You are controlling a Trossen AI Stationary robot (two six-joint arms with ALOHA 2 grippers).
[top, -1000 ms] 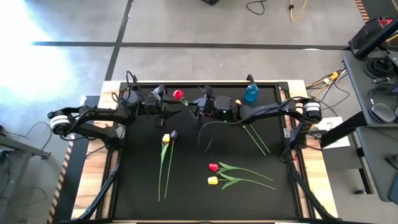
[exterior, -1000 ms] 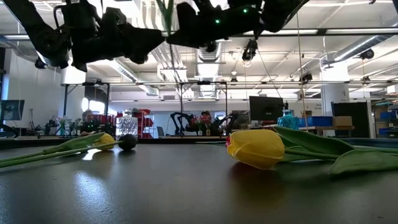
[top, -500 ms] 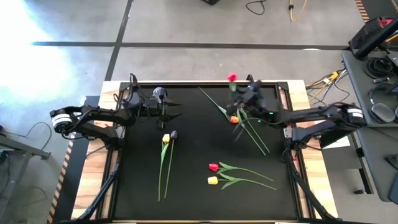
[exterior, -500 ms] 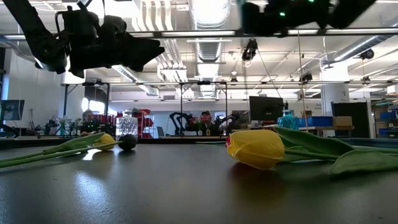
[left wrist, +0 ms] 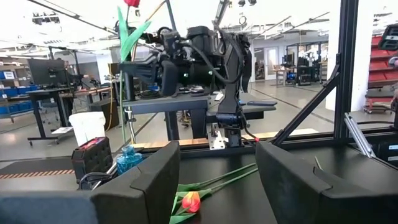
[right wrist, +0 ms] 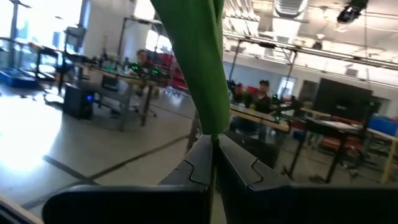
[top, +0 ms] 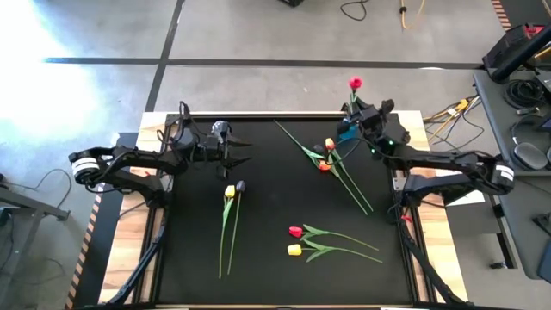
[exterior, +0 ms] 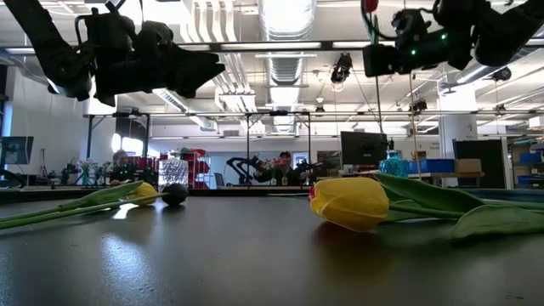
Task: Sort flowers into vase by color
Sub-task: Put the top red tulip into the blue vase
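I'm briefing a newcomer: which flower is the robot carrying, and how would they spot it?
Look to the black table's far right corner, where the right gripper is shut on a stem. That red tulip stands upright in the air; every other flower lies flat on the table.

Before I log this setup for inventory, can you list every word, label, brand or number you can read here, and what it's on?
No text can be read in any view.
The white paper sheet beside the table's right edge: any print is too small to read.
The dark monitor in the room behind: nothing readable.
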